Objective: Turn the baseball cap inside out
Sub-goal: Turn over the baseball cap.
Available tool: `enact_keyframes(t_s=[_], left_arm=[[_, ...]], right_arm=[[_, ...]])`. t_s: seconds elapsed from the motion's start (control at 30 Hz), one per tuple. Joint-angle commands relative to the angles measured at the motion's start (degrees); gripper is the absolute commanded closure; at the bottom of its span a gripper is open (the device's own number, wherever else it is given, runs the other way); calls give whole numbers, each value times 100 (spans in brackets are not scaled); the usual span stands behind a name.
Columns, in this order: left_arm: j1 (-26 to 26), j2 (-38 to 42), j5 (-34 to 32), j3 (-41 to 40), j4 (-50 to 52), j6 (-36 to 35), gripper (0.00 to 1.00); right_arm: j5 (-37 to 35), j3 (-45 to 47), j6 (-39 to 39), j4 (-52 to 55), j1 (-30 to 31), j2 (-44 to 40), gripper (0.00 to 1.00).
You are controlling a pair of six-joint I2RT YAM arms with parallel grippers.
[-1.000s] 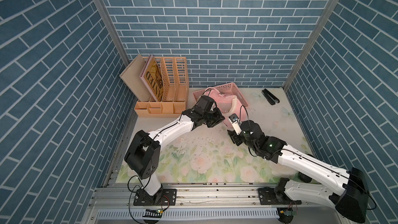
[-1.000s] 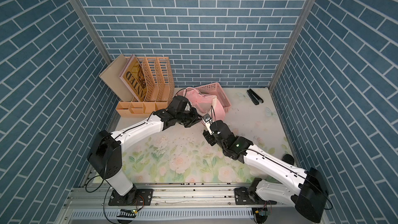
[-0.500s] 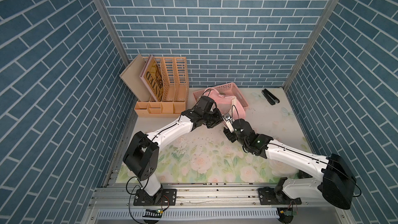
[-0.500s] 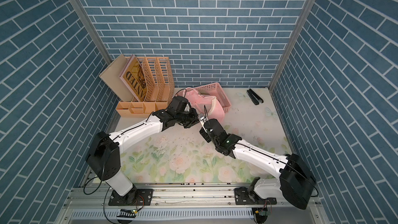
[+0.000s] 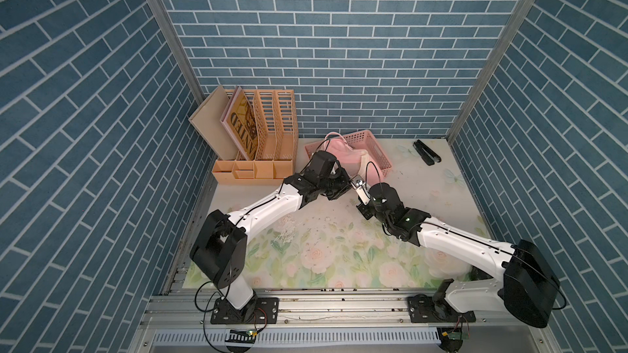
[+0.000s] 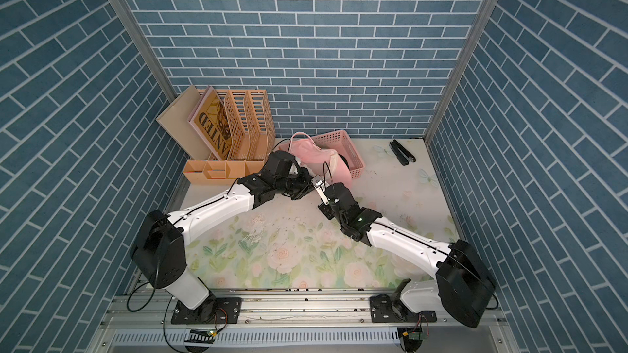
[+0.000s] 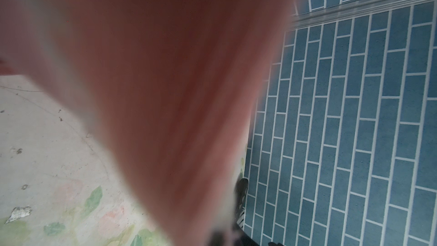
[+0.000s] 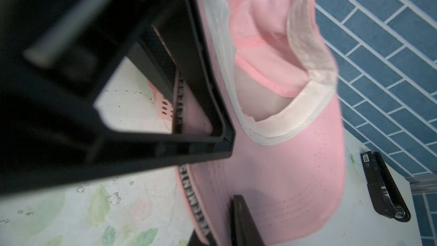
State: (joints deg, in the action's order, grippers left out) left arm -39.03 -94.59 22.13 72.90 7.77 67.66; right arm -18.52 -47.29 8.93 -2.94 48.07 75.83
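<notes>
- The baseball cap point(image 5: 343, 156) sits at 12 o'clock from the middle of the floral mat point(image 5: 323, 249), just in front of the pink basket point(image 5: 373, 151) and overlapping the basket's near-left corner in both top views.
- Whether any of the cap rests on the mat cannot be told.
- The cap is pale pink cloth. In the right wrist view its opening faces the camera, so the inside point(image 8: 267, 72) shows.
- An off-white sweatband point(image 8: 307, 105), somewhat soiled, lines the rim, and darker pink seam tapes cross the inner crown.
- A whitish stiff lining panel point(image 8: 220, 43) covers one side of the inner crown.
- The brim point(image 8: 283, 181) curves outward with rows of stitching, and a black band with white lettering point(image 8: 189, 199) runs along one edge.
- Part of the pink basket with its holes point(image 8: 163, 107) shows through the black finger frame.
- The left gripper point(image 5: 341, 179) reaches in from 9 o'clock, its jaws together on the cap's edge. Blurred pink cloth fills most of the left wrist view.
- The right gripper point(image 5: 358, 186) comes from 4 o'clock. In its wrist view a black finger point(image 8: 243, 221) lies on each side of the cap's rim, closing on it.
- A black stapler point(image 5: 426, 152) lies at 2 o'clock, well apart from the cap.
- An orange file rack point(image 5: 272, 123) holding a book stands at 10 o'clock.
</notes>
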Motion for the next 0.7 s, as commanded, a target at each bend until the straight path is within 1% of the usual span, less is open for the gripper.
enact_keyframes(t_s=[0.0,0.1,0.17,0.2,0.23,0.27,0.4,0.47,0.53,0.67], left_arm=[[-62,191,369,-117,-78,-178,100],[-54,200,338,-127,-132,-167,100],[-45,204,336,-109,-194,-214,100],[-23,199,344,-88,-206,-243,90],[14,187,330,-22,-200,-362,73],[54,160,252,149,-77,-611,65],[142,112,-435,1091,840,-1661,47],[257,97,-520,1414,1111,-1998,40],[451,107,-418,1464,1235,-2089,38],[751,242,-188,1260,1176,-2276,37]], right_arm=[[-38,-139,-170,-248,-202,134,95],[97,-99,-230,-284,-243,104,100],[324,-51,-356,-273,-325,31,100],[461,-39,-420,-269,-382,-16,100],[609,-25,-512,-230,-444,-69,100],[738,-30,-622,-187,-518,-123,100],[1339,-163,-1127,71,-900,-354,100],[1727,-279,-1435,151,-1176,-443,100],[2117,-366,-1734,161,-1449,-481,100],[2735,-476,-2485,-13,-1956,-473,100]])
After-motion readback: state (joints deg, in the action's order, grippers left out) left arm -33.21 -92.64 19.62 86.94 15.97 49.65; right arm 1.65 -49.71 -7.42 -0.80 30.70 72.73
